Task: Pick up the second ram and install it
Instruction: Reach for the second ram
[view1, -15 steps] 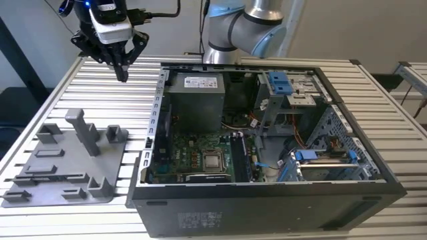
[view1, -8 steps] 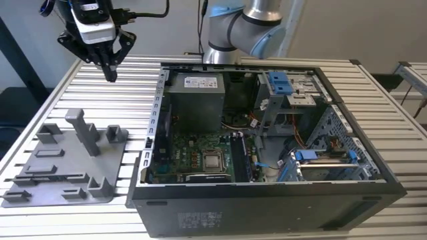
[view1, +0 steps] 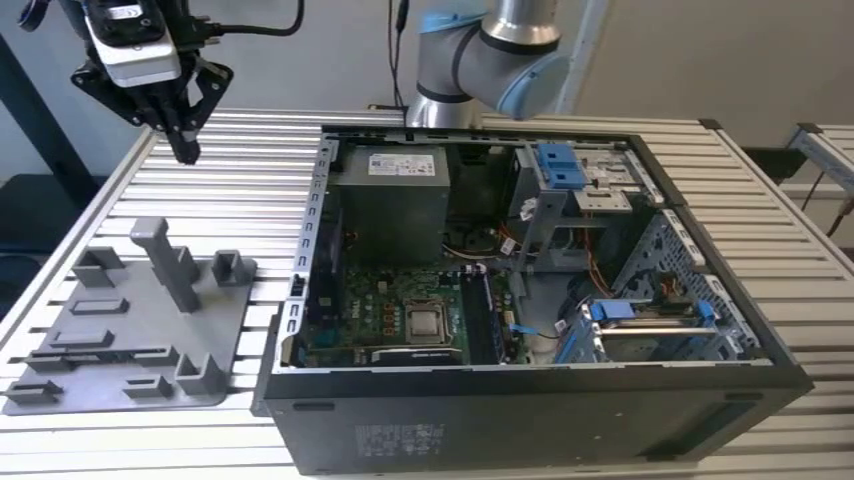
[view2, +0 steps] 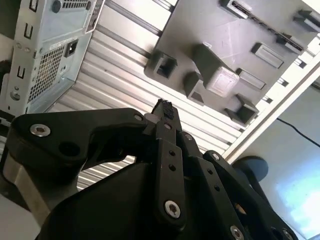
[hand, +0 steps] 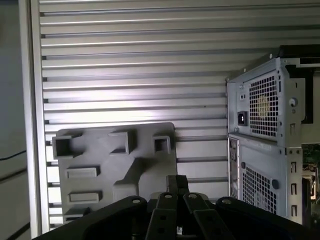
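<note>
My gripper (view1: 183, 150) hangs high over the table's far corner at the exterior view's left, beyond the grey plastic tray (view1: 134, 330). Its black fingers (view2: 164, 111) are pressed together with nothing between them, as both wrist views show. A thin dark strip (view2: 260, 21) runs along the tray's long slot; I cannot tell whether it is the second ram. Inside the open computer case (view1: 534, 420), long dark slots (view1: 478, 318) run beside the processor socket (view1: 424, 322); whether a stick sits in them I cannot tell.
The tray carries upright pegs, the tallest (view1: 167, 262) near its middle. The case lies on its side on the ribbed aluminium table (view1: 267, 170), its rear panel (hand: 260, 115) facing the gripper. The arm's base (view1: 481, 70) stands behind the case.
</note>
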